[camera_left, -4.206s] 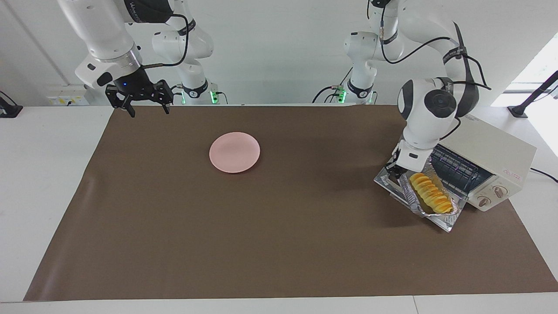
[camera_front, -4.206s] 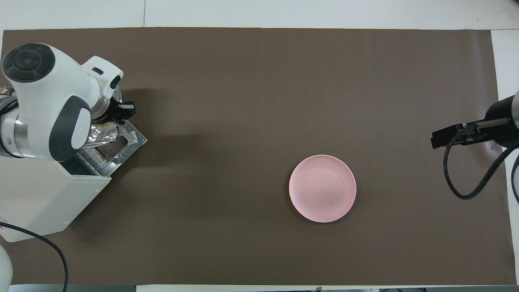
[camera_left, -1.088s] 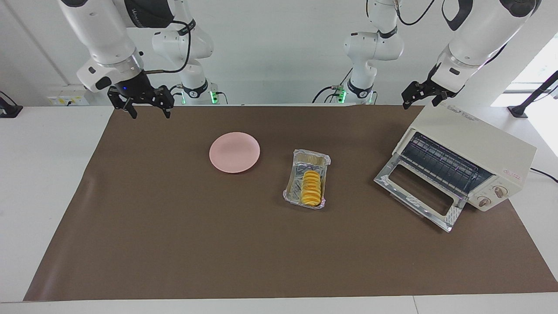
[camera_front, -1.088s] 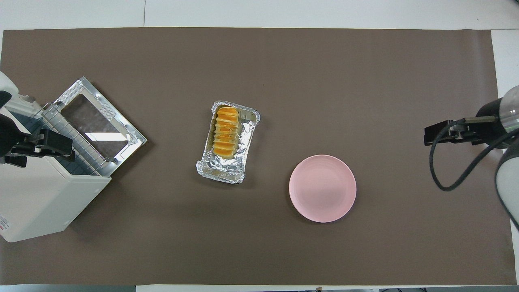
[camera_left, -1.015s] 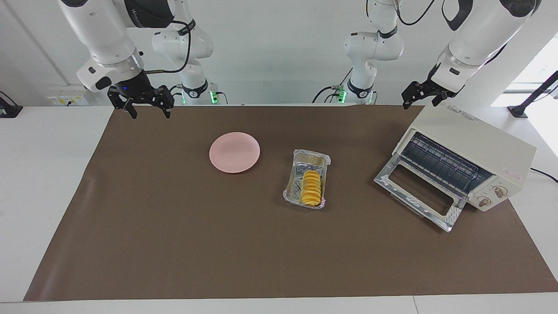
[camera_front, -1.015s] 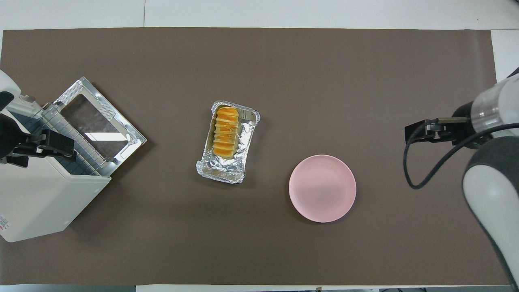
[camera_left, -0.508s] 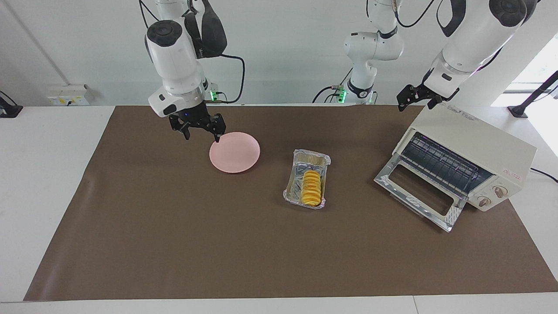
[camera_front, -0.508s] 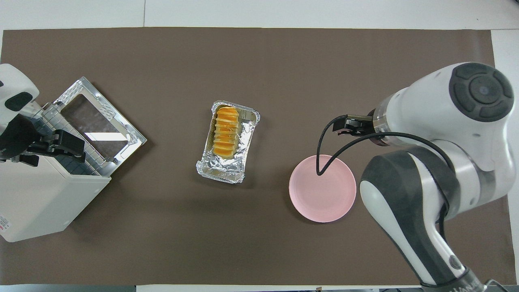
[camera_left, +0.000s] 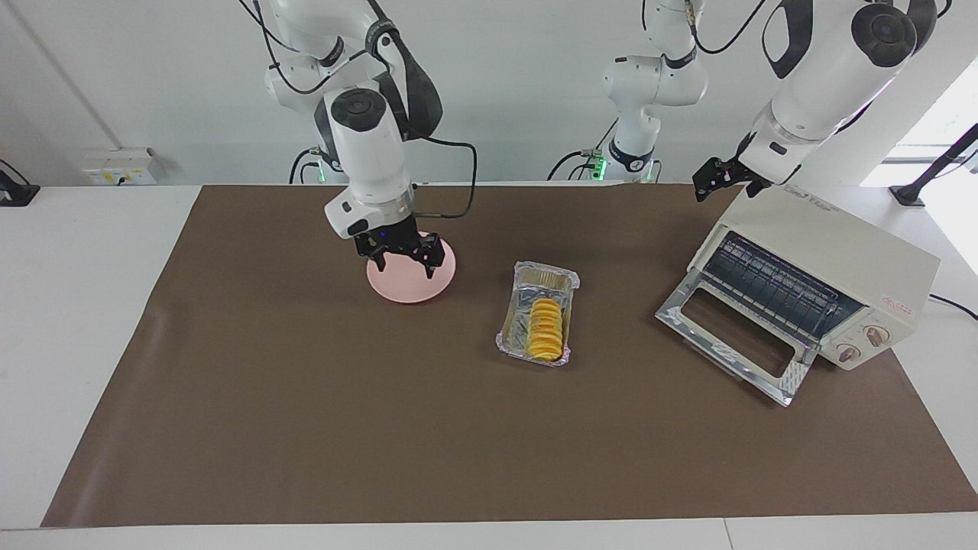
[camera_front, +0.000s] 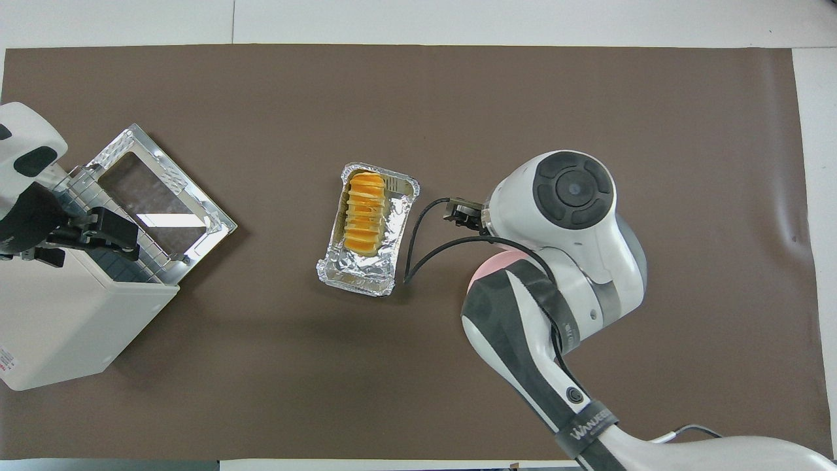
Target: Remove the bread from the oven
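1. Both views are bright and evenly lit, and sharp across the frame.
2. In the facing view, a blown-out window glares at the edge of the frame at the left arm's end of the bench (camera_left: 92, 321).
3. Shadows are soft and faint; a dim patch lies under the oven (camera_left: 821, 263) door and beside the tray (camera_left: 539, 321).
4. The foil tray glints in the overhead view, and the oven door glass reflects a pale bar of light.
5. No visible edge distortion.
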